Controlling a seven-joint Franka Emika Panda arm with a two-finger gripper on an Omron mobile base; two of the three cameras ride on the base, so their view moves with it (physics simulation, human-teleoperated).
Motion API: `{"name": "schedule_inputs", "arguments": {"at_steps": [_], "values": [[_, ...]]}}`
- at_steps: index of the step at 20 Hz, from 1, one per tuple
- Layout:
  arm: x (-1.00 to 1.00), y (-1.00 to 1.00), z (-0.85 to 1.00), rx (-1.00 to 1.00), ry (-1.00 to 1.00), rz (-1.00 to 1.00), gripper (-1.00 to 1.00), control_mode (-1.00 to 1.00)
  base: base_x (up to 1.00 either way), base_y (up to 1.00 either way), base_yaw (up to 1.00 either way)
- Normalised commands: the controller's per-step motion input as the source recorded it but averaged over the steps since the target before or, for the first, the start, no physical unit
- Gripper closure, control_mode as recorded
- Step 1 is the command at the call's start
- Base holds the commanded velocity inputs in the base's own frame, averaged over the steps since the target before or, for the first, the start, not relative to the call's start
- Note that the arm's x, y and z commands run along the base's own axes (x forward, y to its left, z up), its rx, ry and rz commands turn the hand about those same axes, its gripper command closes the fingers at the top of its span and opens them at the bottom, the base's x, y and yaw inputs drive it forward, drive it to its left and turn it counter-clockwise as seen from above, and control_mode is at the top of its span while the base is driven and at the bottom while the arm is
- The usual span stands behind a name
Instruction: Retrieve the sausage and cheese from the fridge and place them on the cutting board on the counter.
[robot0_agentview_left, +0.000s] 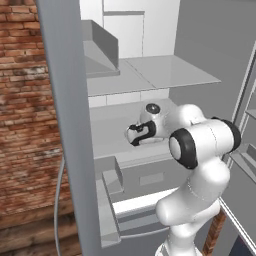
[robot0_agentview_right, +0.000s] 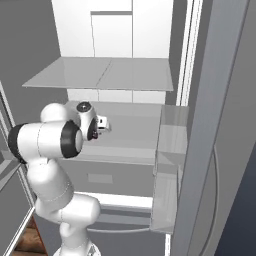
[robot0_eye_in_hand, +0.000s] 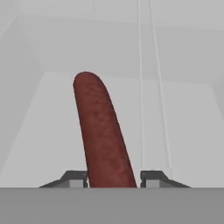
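As the fridge (robot0_agentview_right: 150, 75) stands open, tool (robot0_eye_in_hand: 113, 178) grips sausage (robot0_eye_in_hand: 102, 131) — inside.

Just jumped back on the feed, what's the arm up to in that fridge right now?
The white arm is reaching into the open grey fridge over a grey shelf. In the hand view, the slim dark red-brown sausage lies between the two dark fingertips of the gripper, which sit close on either side of its near end. Whether it is firmly gripped yet, I cannot tell.
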Motion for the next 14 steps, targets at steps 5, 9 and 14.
{"name": "schedule_inputs", "arguments": {"at_steps": [5,9,14], "values": [[-1.00,-0.46,0.55,0.00,-0.02,-0.01,1.00,-1.00,0.00,0.00,0.00],[-0.93,-0.42,1.00,0.00,0.02,0.00,1.00,-1.00,0.00,0.00,0.00],[-0.88,-0.19,1.00,0.00,0.12,0.00,1.00,-1.00,0.00,0.00,0.00]]}}
